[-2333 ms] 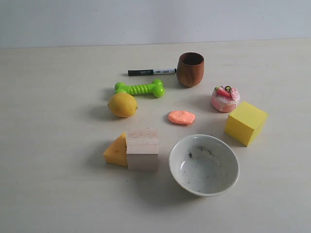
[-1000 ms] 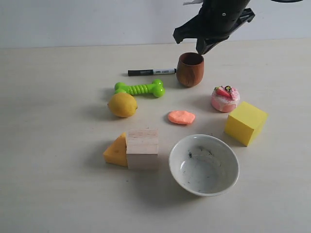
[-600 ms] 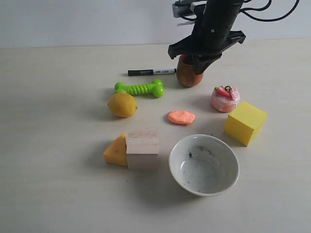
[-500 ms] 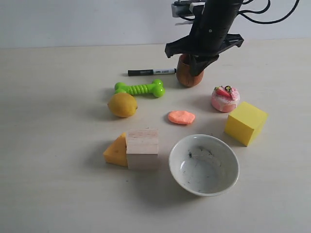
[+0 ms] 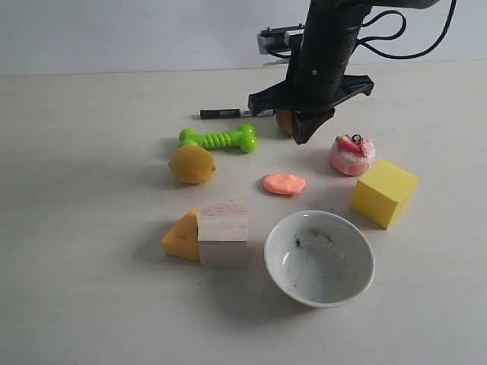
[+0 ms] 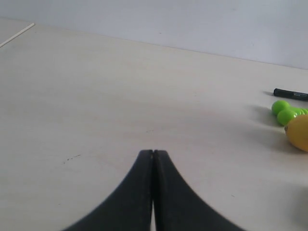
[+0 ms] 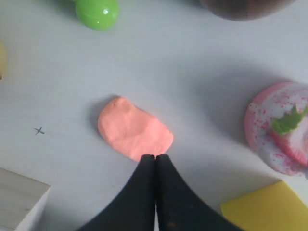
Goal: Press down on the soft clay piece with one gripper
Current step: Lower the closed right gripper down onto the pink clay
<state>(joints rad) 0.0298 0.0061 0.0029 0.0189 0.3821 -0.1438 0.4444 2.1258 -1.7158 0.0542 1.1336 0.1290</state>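
Observation:
The soft clay piece (image 5: 284, 183) lies flat on the table between the lemon and the pink cake toy; the right wrist view shows the clay (image 7: 134, 129) as a smooth salmon-orange oval. My right gripper (image 5: 299, 138) hangs above the table just behind the clay, fingers pressed together and empty. In the right wrist view the right gripper (image 7: 155, 157) points at the clay's near edge, still above it. My left gripper (image 6: 153, 153) is shut over bare table, off the exterior view.
Around the clay stand a lemon (image 5: 192, 164), a green toy bone (image 5: 219, 139), a black marker (image 5: 228, 113), a pink cake toy (image 5: 352, 154), a yellow cube (image 5: 384, 192), a white bowl (image 5: 283, 251), a wooden block (image 5: 223, 232) and a yellow wedge (image 5: 182, 236).
The right arm entered from the top of the exterior view and came down and forward toward the clay, now covering the wooden cup. The clay and other objects have not moved.

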